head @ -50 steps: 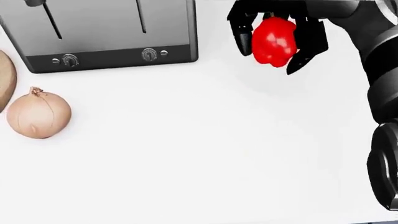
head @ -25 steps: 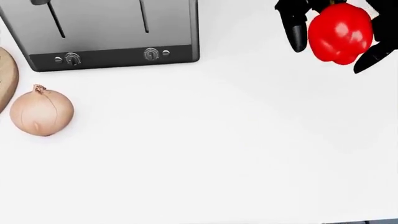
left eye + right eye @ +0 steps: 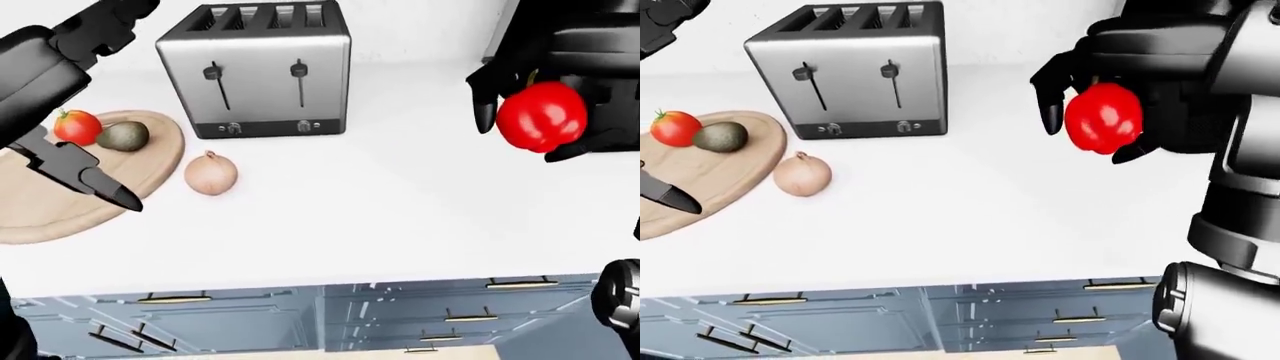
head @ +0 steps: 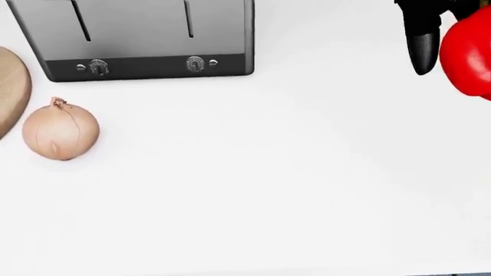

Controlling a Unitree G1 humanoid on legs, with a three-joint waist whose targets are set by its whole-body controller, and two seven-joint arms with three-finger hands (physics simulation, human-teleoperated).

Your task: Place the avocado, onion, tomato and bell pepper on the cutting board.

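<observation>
Left-eye view: your right robot hand (image 3: 535, 112) is at upper right, fingers closed round the pepper (image 3: 541, 116), held up off the desk (image 3: 400, 210). Your left robot hand (image 3: 85, 174) is at left, over the board (image 3: 60, 202), fingers spread, gripping nothing. Tomato (image 3: 77, 126) and avocado (image 3: 123, 136) sit on the board's upper part, touching or nearly so. Onion (image 3: 210, 173) is on the desk just beside the board's right edge, off it, below the toaster (image 3: 258, 71). Drawers (image 3: 300, 322) run along the bottom.

Head view: toaster fills the upper left. Onion is at left centre on the bare desk, with a sliver of board at the far left edge, apart from it. Pepper is cut off at the upper right edge, with one black finger (image 4: 423, 40) just left of it.

Right-eye view: same layout, shifted left. Pepper is at upper right centre, with your right robot hand wrapped round it from above and behind. A fingertip (image 3: 665, 195) of your left robot hand shows at the left edge over the board. Tomato and avocado are at the board's upper left, onion just right of the board's rim.
</observation>
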